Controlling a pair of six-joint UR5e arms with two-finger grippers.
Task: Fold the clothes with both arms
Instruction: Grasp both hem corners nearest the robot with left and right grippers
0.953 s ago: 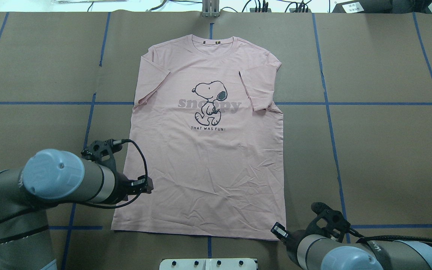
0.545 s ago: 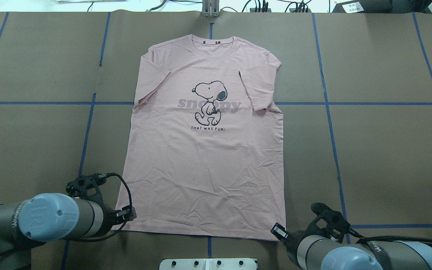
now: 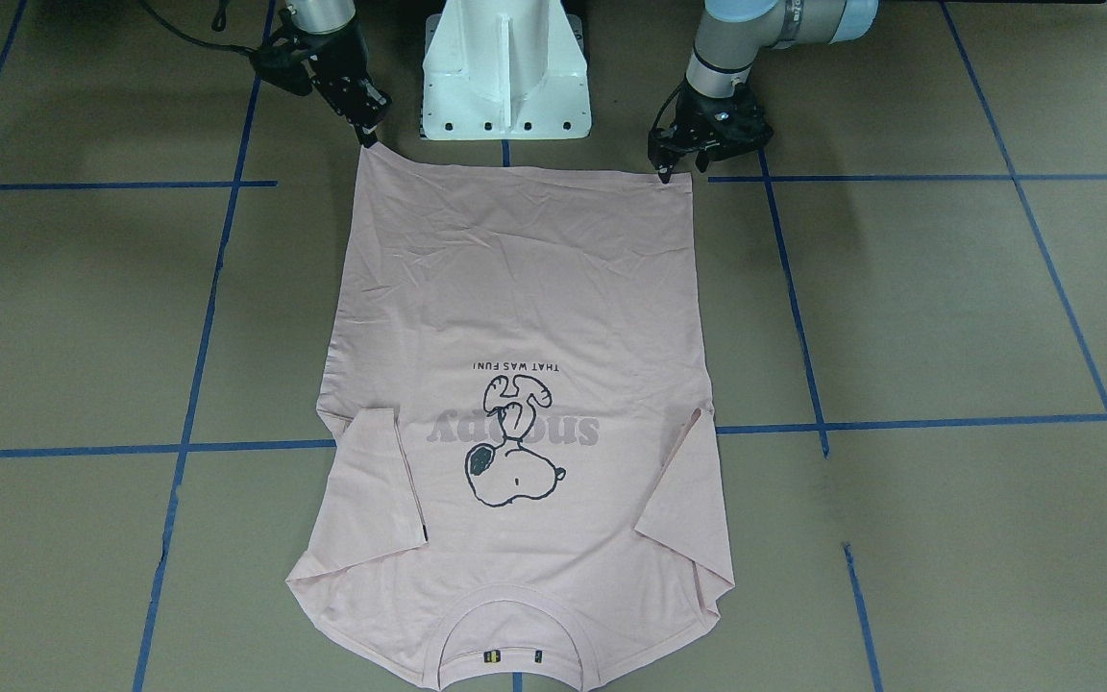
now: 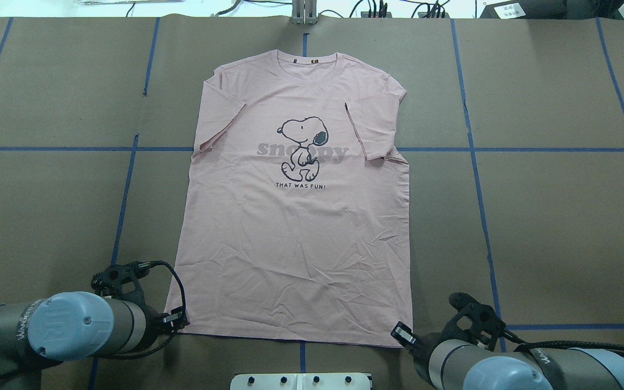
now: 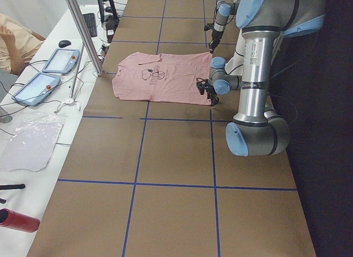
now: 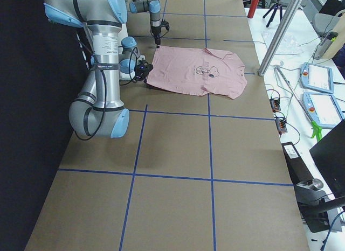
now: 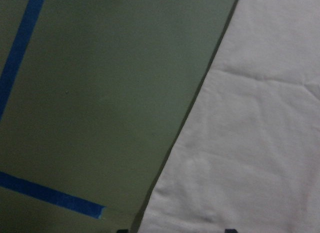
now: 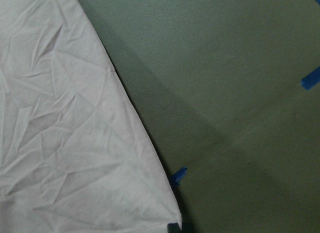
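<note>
So the big brown table [image 4: 561, 216] has a blue tape grid on it, and the pale pink T-shirt [image 4: 296, 254] lies flat in the middle, print side up. The collar is on the far side from the robot and the hem is on the robot's side. Both sleeves are folded in over the front, and the lower half is a bit crinkly.

The 2 arms are both tucked in low by the hem: the left arm [image 4: 68, 325] at the shirt's left hem corner, the right arm [image 4: 507, 368] at the right hem corner. The white base [image 3: 505, 86] sits between them, just past the hem.

The left gripper [image 3: 674, 165] is right at its corner. Its wrist cam shows 2 dark tips spread apart with the corner between them, so it's released, not pinching. The right gripper [image 3: 367, 139] looks clenched on its corner: its wrist cam shows 2 dark tips close together, dead centre, touching the fabric's point.
</note>
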